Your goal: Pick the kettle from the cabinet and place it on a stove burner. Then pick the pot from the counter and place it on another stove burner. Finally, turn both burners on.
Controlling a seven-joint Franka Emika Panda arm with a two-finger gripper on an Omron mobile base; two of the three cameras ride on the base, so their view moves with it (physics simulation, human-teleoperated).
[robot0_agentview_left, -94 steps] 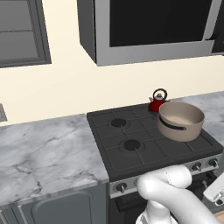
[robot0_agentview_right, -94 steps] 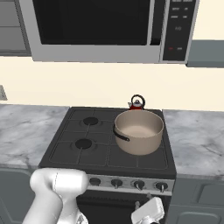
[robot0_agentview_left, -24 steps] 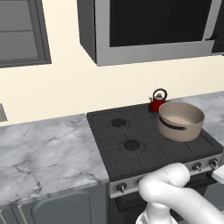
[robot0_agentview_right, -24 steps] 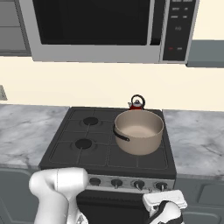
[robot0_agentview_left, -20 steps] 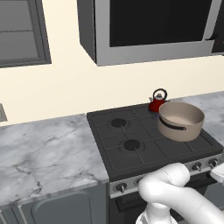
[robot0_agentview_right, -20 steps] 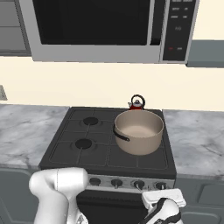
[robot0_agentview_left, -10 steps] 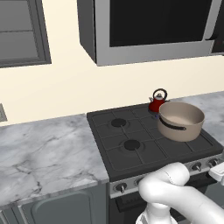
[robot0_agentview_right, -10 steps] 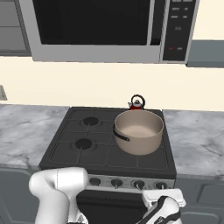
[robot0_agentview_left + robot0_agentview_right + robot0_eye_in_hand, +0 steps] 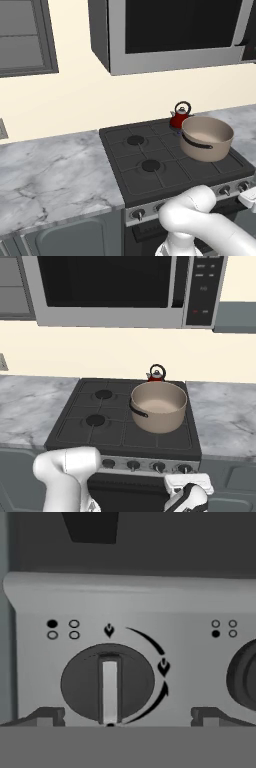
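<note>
Gripper [image 9: 121, 716] spread wide before dark round knob [image 9: 107, 682], pale pointer upright.

A: The pot [image 9: 159, 406] hides the kettle's [image 9: 156, 374] lower body in the right base view.

B: In the hand view the second knob [image 9: 243, 677] is cut by the edge, and the gripper's [image 9: 122, 716] fingertips barely show.

A beige pot [image 9: 206, 138] sits on the black cooktop [image 9: 150, 165] at about three o'clock, the red kettle [image 9: 179, 116] just behind it — toward twelve. Marble counter [image 9: 50, 170] spreads to nine o'clock; silver knobs [image 9: 138, 214] line the stove front — the white arm [image 9: 200, 225] rises at five.
</note>
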